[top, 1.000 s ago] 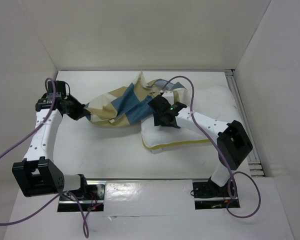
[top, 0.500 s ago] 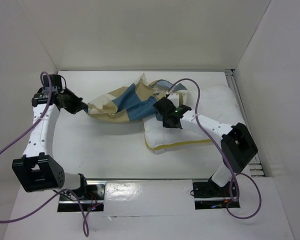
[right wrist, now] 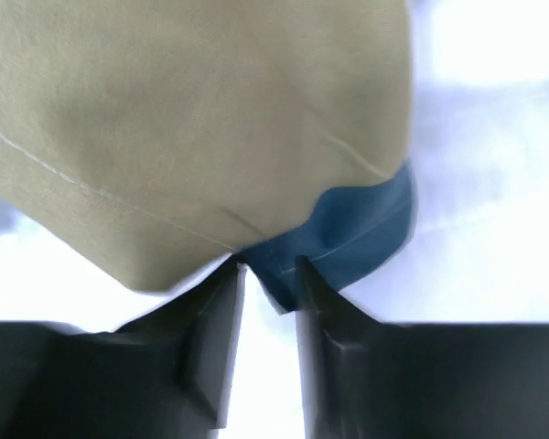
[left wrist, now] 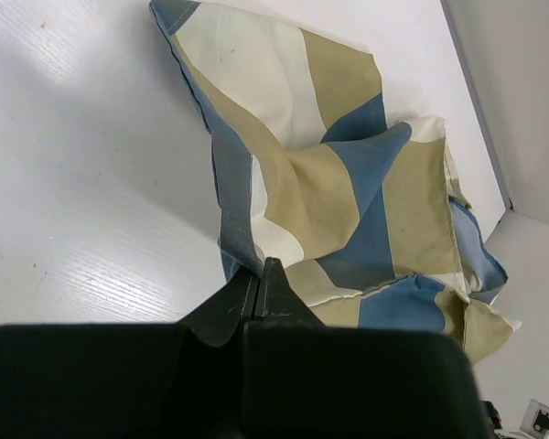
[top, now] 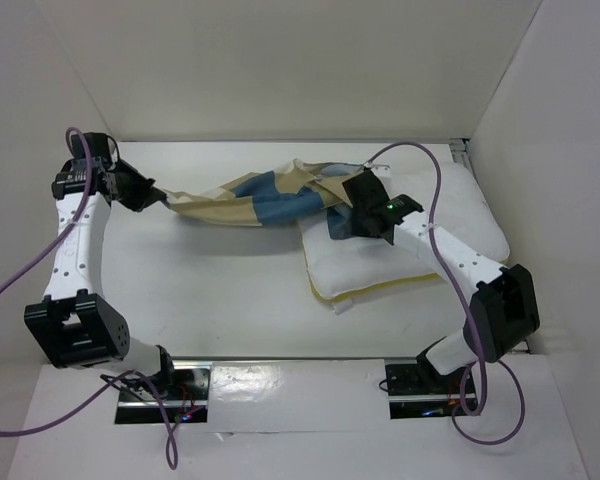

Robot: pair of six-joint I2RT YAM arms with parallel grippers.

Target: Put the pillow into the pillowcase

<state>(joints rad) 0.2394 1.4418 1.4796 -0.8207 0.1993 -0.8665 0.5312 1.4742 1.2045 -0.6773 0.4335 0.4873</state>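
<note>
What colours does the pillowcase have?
Blue, tan and cream blocks on the pillowcase; the left wrist view shows it best.

I log this as a lab test cell: plain white panels (top: 280, 60) box in the table (top: 210, 290), loose purple cables (top: 170, 445), metal mounting plates (top: 195, 380) at its near edge.

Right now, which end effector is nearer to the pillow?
Right. The right end effector sits over the far-left corner of the pillow, closing on the pillowcase there. The left end effector holds the pillowcase's other end, far off to the pillow's left.
</note>
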